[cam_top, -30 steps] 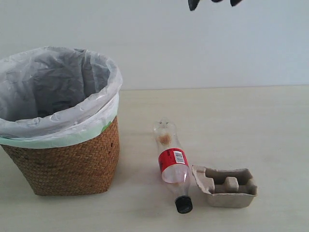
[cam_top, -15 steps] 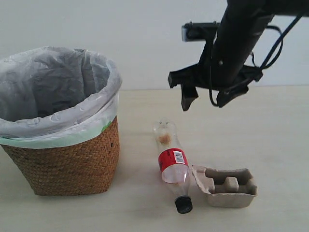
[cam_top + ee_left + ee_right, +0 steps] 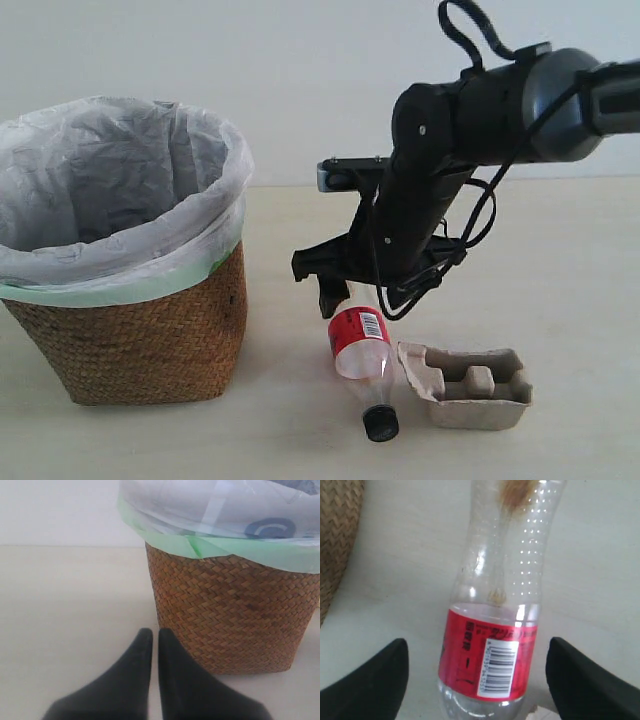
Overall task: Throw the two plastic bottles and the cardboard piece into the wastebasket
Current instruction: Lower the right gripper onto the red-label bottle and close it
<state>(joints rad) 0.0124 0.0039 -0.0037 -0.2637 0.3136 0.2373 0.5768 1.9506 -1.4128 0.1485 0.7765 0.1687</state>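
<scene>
The red-label bottle (image 3: 358,345) with its black cap (image 3: 380,424) lies on the table beside the wastebasket (image 3: 130,335), a wicker basket lined with a white bag. The cardboard piece (image 3: 470,385) rests just right of the bottle's neck. My right gripper (image 3: 360,298) hangs open low over the bottle's clear upper body. In the right wrist view the bottle (image 3: 492,655) lies between the two black fingers (image 3: 375,680) of the gripper (image 3: 478,645), apart from both. My left gripper (image 3: 151,636) is shut on nothing, well above the table. The green-label bottle is out of view.
The basket's bag rim (image 3: 150,270) stands well above the table, left of the right arm (image 3: 470,120). A strip of the wicker wall (image 3: 335,540) shows at the edge of the right wrist view. A pale wall lies behind the table.
The right arm has come down from the top of the exterior view to the red-label bottle, its open fingers now either side of it. Bottle, cardboard and basket have not moved.
</scene>
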